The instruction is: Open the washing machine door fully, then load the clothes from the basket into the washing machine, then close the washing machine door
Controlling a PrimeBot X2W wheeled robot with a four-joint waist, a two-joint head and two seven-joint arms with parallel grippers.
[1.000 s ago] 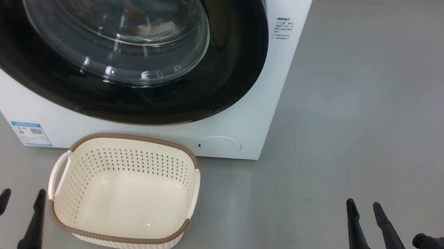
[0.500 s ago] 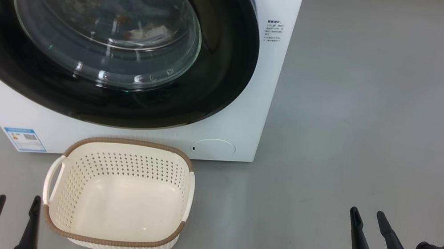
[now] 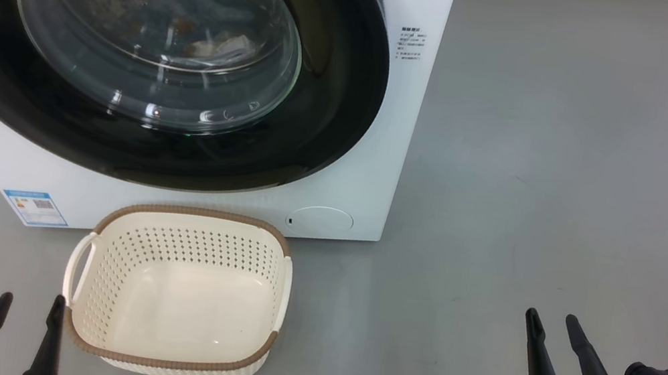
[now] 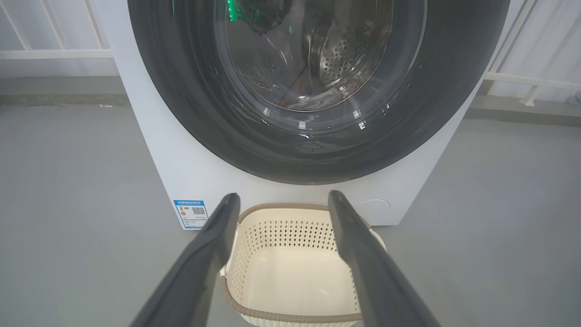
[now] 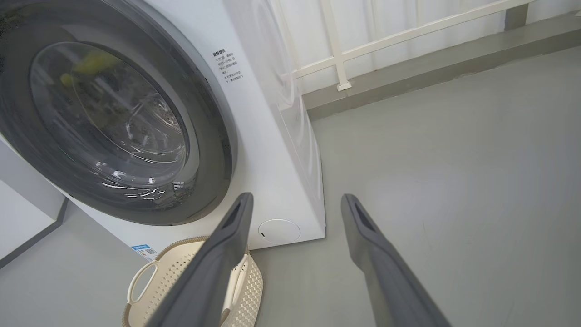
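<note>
Both pairs apart — left fingers [image 3: 48, 343] near basket [image 3: 194, 213] rim, right fingers [image 3: 541, 361] over wide grey floor [image 3: 584, 155].

The head camera is looking steeply down on the basket [image 3: 194, 212] at lower left; the left wrist camera is facing the washing machine door [image 4: 313, 154] squarely from above; the right wrist camera is catching both obliquely.
</note>
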